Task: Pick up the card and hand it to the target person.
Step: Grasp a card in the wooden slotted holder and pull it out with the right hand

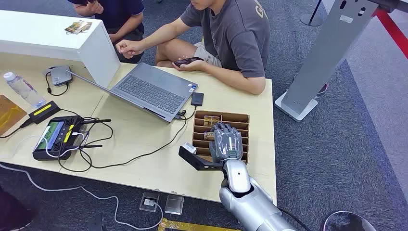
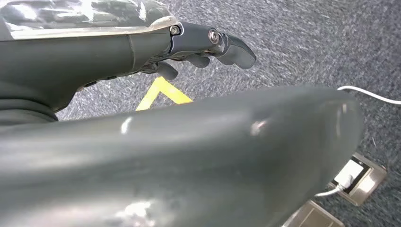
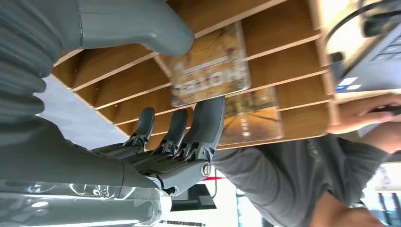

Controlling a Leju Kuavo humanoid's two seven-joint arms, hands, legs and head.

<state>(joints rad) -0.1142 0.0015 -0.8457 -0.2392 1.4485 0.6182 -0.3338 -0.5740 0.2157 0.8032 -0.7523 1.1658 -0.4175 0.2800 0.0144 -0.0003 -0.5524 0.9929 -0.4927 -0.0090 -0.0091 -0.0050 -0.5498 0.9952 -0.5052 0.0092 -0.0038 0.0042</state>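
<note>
The robot's silver right arm (image 1: 250, 192) rises from below the desk's near edge by its right corner, and its grey many-fingered right hand (image 1: 226, 143) hovers over the brown wooden slotted card tray (image 1: 239, 117) at the desk's right edge. In the right wrist view the fingers (image 3: 208, 118) are spread and reaching, the thumb apart from them, holding nothing. Just beyond the fingertips lies the brown printed card (image 3: 210, 66), leaning on a divider in the tray's far-left part, its long axis seemingly along the slots. A second card (image 3: 250, 118) lies in the next slot, close enough to be caught by mistake. The right hand is clearly the nearer one; the left hand (image 2: 208, 45) hangs over grey carpet, fingers open, holding nothing. The likely recipient, a person in a grey T-shirt (image 1: 240, 33), sits at the far edge beyond the tray, beside a grey open laptop (image 1: 151, 91). A black cable (image 1: 144, 154) runs left of the tray, clear of the reach.
</note>
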